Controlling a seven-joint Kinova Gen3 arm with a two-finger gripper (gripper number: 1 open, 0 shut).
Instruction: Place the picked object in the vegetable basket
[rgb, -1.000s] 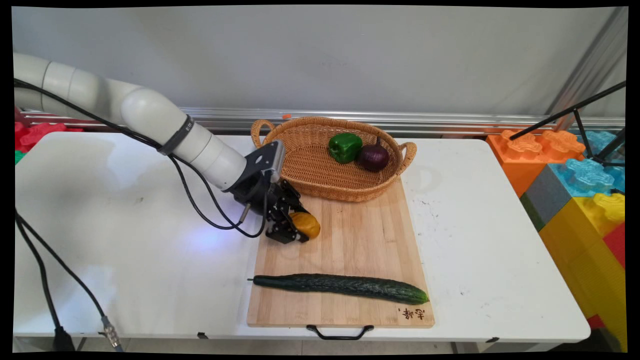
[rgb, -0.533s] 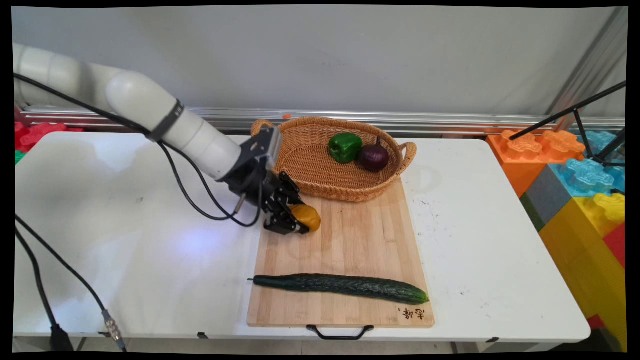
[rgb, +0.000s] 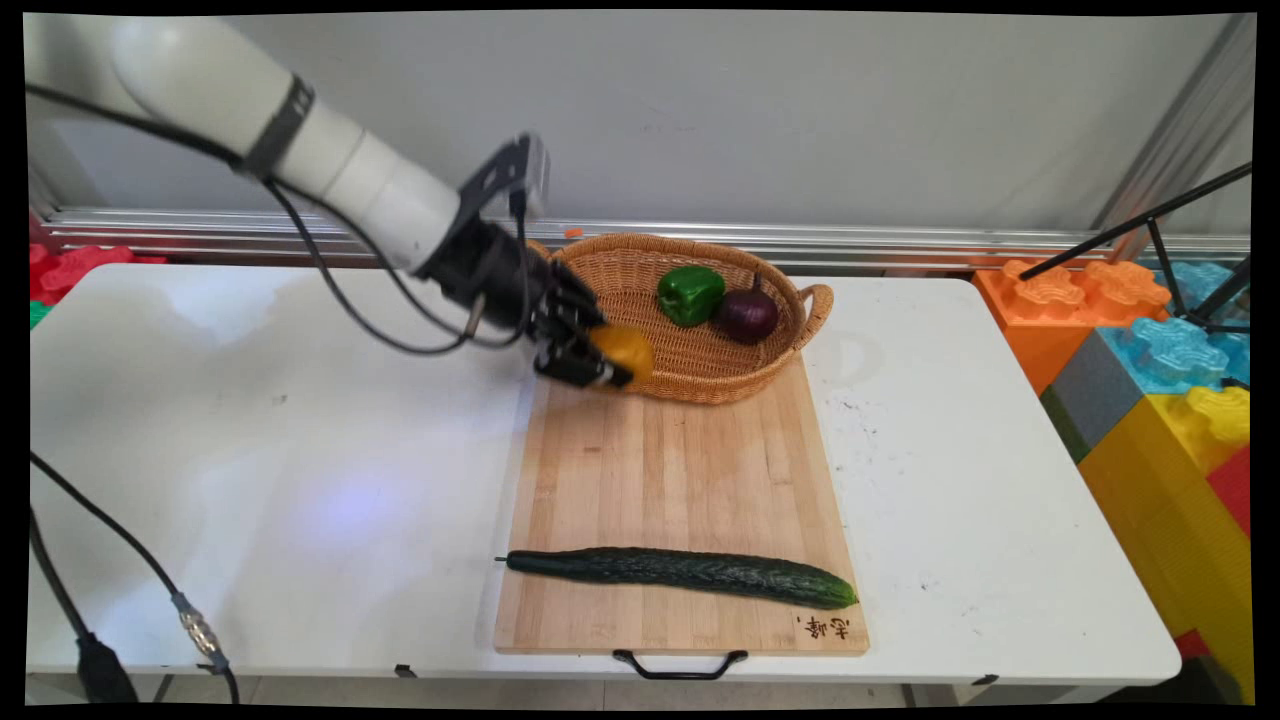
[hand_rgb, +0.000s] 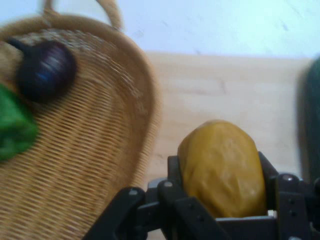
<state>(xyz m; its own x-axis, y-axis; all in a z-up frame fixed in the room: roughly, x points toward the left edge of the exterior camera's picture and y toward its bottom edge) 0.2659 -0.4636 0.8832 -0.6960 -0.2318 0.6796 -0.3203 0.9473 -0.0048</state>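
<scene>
Bright, even light; soft shadows on the white table; hand view softly blurred.

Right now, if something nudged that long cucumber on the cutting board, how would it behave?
The cucumber would probably roll rather than slide, being round and lying flat on the smooth cutting board. It looks straight and unsagging, so likely stiff. Its dark skin seems slightly glossy, so it may be a little slippery.
</scene>
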